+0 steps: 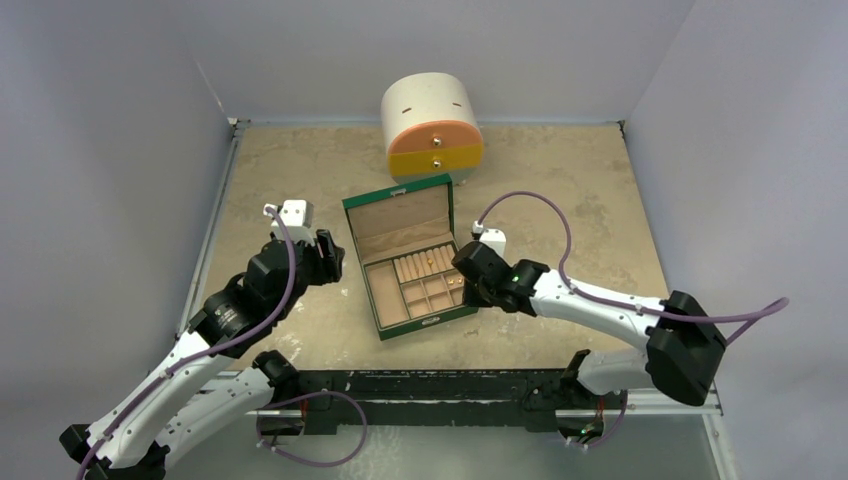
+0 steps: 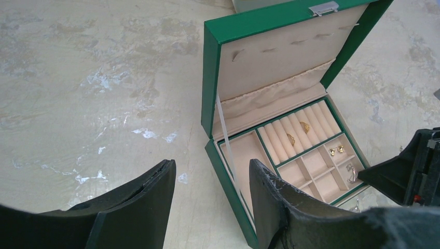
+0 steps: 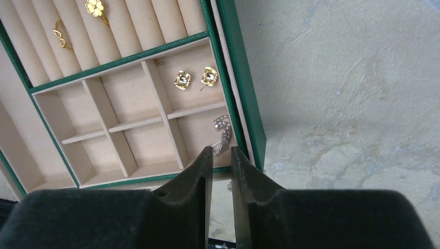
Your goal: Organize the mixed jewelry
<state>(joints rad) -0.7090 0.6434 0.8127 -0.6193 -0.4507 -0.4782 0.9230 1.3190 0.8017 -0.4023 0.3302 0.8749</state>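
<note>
From the overhead view I have the green box [image 1: 400,220] open at the middle of the table [image 1: 300,170], with the round drawer chest [image 1: 432,125] at its 12 o'clock. The left gripper [image 1: 325,255] hovers off the box's 9 o'clock side, jaws released and wide, with nothing between them. The right gripper [image 3: 222,151] sits over the box's 3 o'clock edge. Its jaws are only narrowly parted and I see nothing clamped in the gap. A silvery piece [image 3: 222,132] lies in the compartment just at its fingertips, at their 12 o'clock. Two gold studs [image 3: 182,80] rest side by side in the next compartment, at 11 o'clock from the tips. Farther off at 10 o'clock, two gold rings [image 3: 59,35] are tucked between the ring rolls.
</note>
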